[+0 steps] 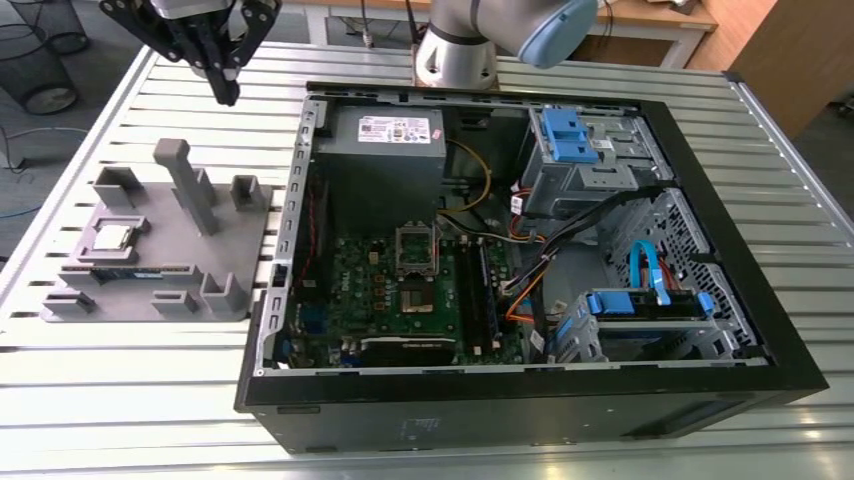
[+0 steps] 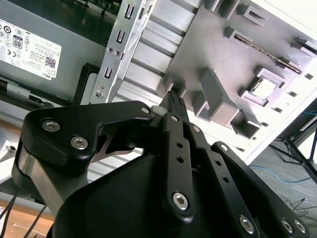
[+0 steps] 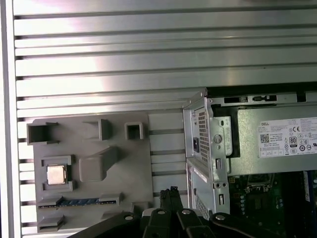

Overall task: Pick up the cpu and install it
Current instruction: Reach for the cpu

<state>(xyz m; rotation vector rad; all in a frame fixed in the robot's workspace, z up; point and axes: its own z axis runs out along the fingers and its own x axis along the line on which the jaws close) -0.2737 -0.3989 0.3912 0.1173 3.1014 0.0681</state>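
Note:
The cpu [image 1: 114,237] is a small silvery square lying in a pocket of the grey holder tray [image 1: 167,250] at the exterior view's left. Both wrist views show it too: cpu [image 3: 55,174] and cpu [image 2: 264,88], each in its tray [image 3: 133,168] [image 2: 213,44]. My gripper [image 1: 227,95] hangs high above the table behind the tray, well apart from the chip. Its black fingers [image 3: 171,192] are shut, tips together, with nothing between them. The motherboard's socket [image 1: 414,258] sits in the middle of the open computer case [image 1: 534,385].
A thin memory stick [image 1: 134,271] lies in the tray next to the cpu, and a tall grey block [image 1: 187,185] rises from the tray. Inside the case are the grey power supply [image 1: 384,130], blue drive cages [image 1: 574,135] and loose cables [image 1: 534,270]. The table is ribbed metal slats [image 1: 134,400].

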